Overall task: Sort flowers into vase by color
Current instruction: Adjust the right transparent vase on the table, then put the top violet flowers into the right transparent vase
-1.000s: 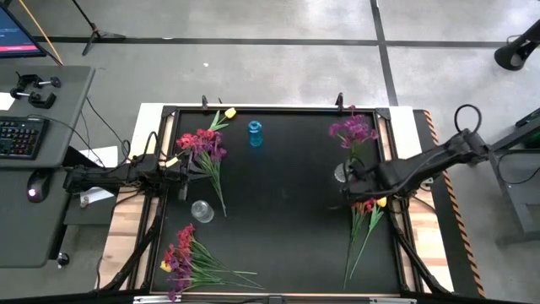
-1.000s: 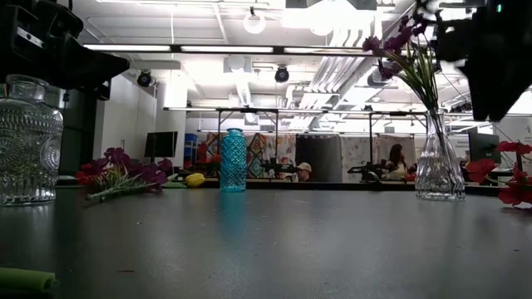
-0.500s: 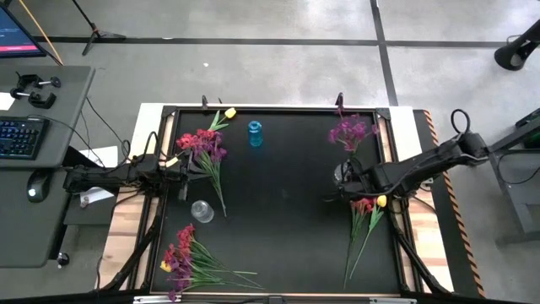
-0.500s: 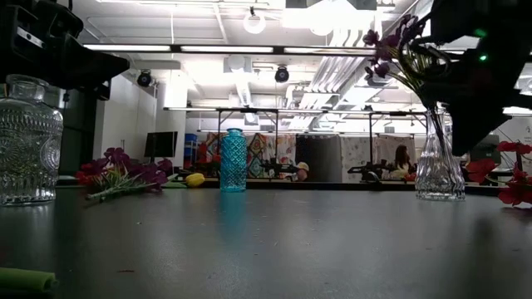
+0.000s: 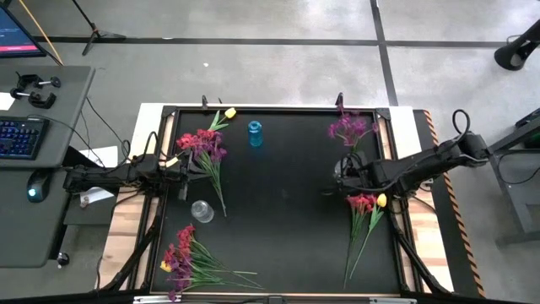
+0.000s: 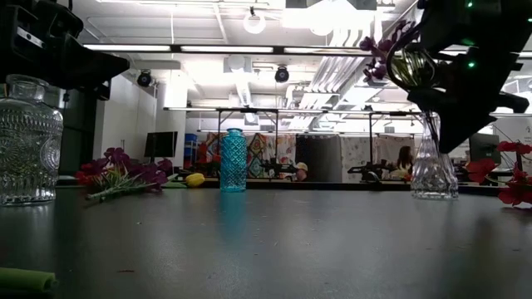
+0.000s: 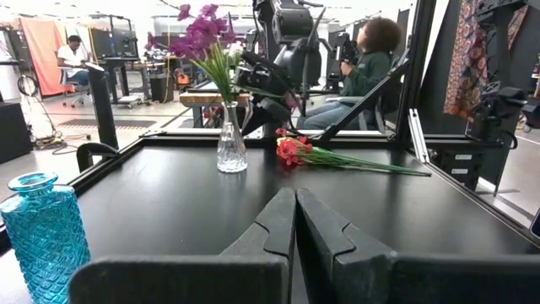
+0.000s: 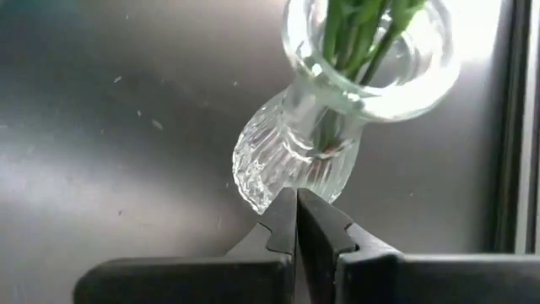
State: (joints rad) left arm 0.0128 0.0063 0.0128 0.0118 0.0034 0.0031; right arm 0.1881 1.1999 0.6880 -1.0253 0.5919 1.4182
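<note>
3 vases on the black table (image 5: pixel 278 211), plus 3 loose bunches of flowers lying flat.

Vases: a clear fluted vase (image 6: pixel 434 166) on the right side, a small blue vase (image 5: pixel 255 133) near the far edge, centre-left, and a clear round vase (image 5: pixel 202 210) on the left side, towards the near half. Only the fluted one had anything in it: 1 bunch of purple flowers (image 5: pixel 352 129), green stems running down through its neck, as seen in the right wrist view. Blue vase showed nothing sticking out in the low view; clear round one looked unfilled from above.

Loose bunches: red & purple bunch (image 5: pixel 201 145) at left, beside the left gripper; red/purple/yellow mixed bunch (image 5: pixel 179 257) at near-left corner; red bunch w/ 1 yellow bud (image 5: pixel 364 203) on the right, just near-side of the fluted vase, long stems trailing towards the near edge. 1 separate yellow bud (image 5: pixel 229 112) lay at the far edge, left of the blue vase.

Right gripper (image 8: pixel 296 201) hung above & just beside the fluted vase, fingers pressed together, grasping nothing. Left gripper (image 7: pixel 295 198) sat at the left table edge, fingers likewise clenched on nothing.
</note>
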